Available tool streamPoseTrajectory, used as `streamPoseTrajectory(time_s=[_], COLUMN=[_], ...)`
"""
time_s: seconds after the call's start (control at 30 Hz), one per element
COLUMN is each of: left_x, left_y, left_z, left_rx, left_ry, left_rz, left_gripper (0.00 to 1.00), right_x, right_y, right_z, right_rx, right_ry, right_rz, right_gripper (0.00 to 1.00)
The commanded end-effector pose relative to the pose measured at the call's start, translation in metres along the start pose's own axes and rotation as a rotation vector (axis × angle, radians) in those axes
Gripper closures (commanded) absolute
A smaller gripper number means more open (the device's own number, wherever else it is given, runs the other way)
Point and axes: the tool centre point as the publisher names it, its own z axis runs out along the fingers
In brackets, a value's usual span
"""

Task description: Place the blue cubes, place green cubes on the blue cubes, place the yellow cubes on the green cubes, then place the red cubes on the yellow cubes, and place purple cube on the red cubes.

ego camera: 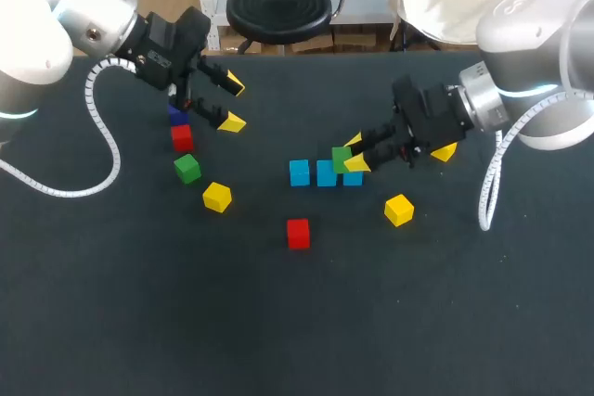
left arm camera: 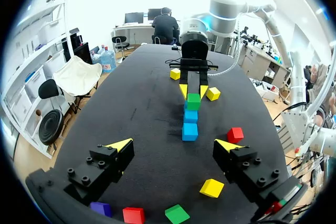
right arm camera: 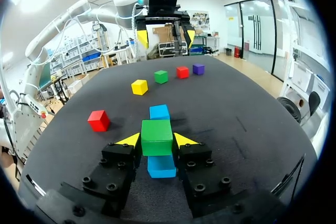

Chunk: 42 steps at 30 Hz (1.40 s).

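Green cube (right arm camera: 156, 137) is pinched in my right fingers (right arm camera: 128, 140) just over the blue cubes (ego camera: 299, 172) mid tabletop (ego camera: 278, 322), so next I'd reckon lower and release; left fingers (left arm camera: 119, 145) hang wide open, empty.

Plain dark matte table (ego camera: 278, 322), evenly lit

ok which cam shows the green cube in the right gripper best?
Right wrist view: the green cube sits close-up in the right gripper, above a blue cube. Head view shows it partly hidden by yellow tips; left wrist view shows it small, far off.
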Motion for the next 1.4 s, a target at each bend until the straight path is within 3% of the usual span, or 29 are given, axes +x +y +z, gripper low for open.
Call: streamPoseTrajectory(time_s=[0.03,0.77,1.4], left_x=[0.0004,0.0004,0.0004], left_y=[-0.001,-0.001,-0.001], left_z=[-0.0001,-0.0001,-0.0001], left_rx=[-0.003,-0.003,-0.003], left_ry=[-0.001,-0.001,-0.001], left_rz=[0.001,0.001,0.001], left_gripper=[0.0,0.0,0.0], right_x=[0.0007,-0.0071,-0.0019], right_y=[-0.0013,0.0045,0.0042], right_z=[0.0018,-0.0016,-0.0019], right_rx=[-0.004,0.008,0.012], right_ry=[-0.003,-0.011,0.003], right_rz=[-0.003,-0.027,-0.018], right_gripper=[1.0,1.0,1.0])
